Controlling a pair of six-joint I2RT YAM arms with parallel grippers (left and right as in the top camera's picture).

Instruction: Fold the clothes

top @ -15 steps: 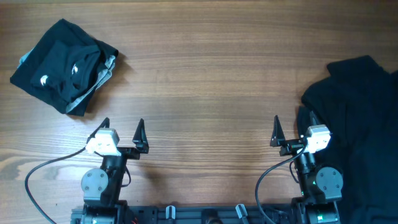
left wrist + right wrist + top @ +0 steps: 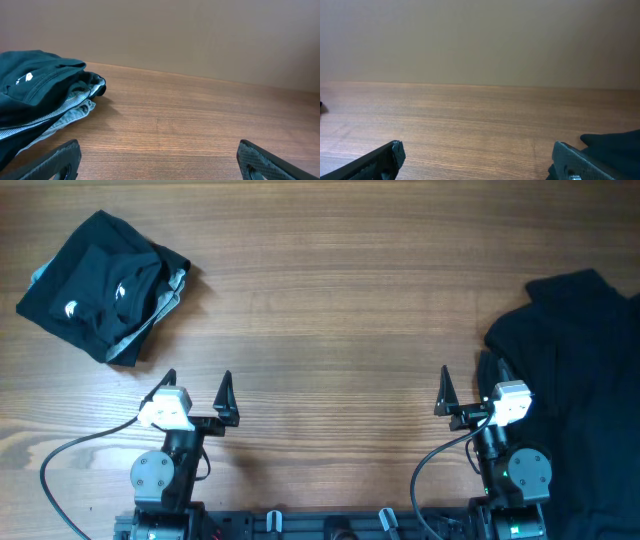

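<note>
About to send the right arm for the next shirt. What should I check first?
1. Left gripper open and empty: ok.
2. Right gripper open and empty: ok.
3. Loose black heap lies close beside the right gripper: ok.
4. Whole heap in view: not ok, it runs off the overhead picture's right edge.
5. Number of shirts in the heap: cannot tell.
6. Bare table in the middle for spreading: ok; the folded pile sits far left.
</note>
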